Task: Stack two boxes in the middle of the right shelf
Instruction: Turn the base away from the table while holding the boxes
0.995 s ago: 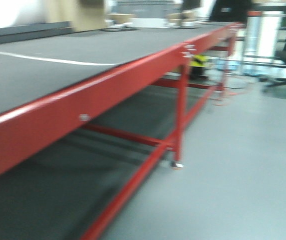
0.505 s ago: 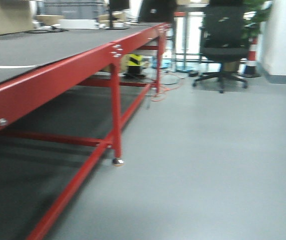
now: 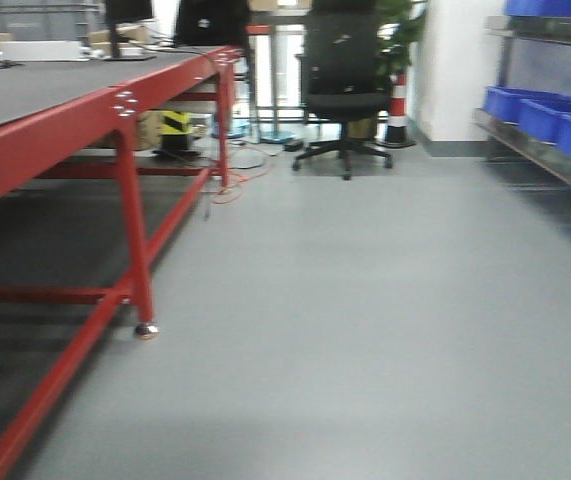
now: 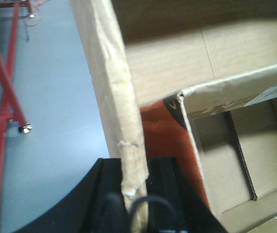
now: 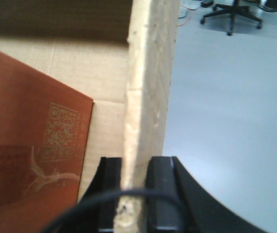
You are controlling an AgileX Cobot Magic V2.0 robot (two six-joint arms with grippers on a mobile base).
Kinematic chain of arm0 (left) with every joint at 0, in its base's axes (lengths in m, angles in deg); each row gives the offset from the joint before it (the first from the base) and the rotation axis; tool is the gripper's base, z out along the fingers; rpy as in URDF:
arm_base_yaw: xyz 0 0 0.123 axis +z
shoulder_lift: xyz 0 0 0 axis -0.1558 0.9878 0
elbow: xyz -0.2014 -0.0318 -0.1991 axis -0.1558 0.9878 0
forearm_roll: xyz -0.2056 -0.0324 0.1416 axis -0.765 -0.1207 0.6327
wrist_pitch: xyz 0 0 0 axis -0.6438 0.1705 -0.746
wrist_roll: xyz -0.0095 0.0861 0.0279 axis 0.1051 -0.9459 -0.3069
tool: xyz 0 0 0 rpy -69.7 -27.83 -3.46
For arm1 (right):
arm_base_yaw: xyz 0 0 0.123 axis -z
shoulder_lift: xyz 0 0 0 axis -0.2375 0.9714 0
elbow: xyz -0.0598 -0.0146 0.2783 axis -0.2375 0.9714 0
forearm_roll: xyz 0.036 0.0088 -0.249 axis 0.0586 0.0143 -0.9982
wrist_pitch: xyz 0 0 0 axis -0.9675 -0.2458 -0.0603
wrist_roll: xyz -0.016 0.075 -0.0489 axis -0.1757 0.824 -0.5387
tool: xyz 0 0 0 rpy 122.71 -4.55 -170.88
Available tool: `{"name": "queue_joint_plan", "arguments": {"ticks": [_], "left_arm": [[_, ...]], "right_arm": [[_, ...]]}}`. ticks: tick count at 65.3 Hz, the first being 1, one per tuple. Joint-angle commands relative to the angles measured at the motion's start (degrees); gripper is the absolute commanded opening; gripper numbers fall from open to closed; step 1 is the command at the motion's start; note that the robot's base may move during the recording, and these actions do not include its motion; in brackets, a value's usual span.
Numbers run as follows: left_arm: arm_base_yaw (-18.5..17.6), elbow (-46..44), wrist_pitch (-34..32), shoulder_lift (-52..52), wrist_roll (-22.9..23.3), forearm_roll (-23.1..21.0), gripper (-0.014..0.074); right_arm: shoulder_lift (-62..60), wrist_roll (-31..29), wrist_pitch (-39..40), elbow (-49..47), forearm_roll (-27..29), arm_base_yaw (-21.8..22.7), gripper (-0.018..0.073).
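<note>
Cardboard is being gripped on two sides. One wall of the open box [image 4: 111, 87] is being pinched by the left gripper [image 4: 136, 187], whose fingers are closed on its edge. Another wall is being pinched likewise by the right gripper [image 5: 134, 179]. A smaller box [image 4: 170, 141] with an orange side is being held inside, right of the left gripper and left of the right one. Outside each gripper, floor [image 5: 225, 97] is being shown, with the red counter [image 3: 45, 140] beyond the left gripper. Ahead on the right, the steel shelf [image 3: 530, 152] is being seen with blue bins [image 3: 545, 115].
</note>
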Motion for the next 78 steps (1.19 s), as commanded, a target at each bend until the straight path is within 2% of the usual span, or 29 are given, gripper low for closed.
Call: {"name": "queue_joint_plan", "arguments": {"ticks": [1, 78], "left_arm": [[0.48, -0.72, -0.84, -0.81, -0.41, 1.21, -0.0111], [0.48, -0.72, -0.84, -0.81, -0.41, 1.21, -0.0111]], "right_arm": [[-0.66, -0.42, 4.83, -0.63, -2.91, 0.71, -0.0153], [-0.66, -0.42, 4.82, -0.63, -2.81, 0.71, -0.0153]]}}
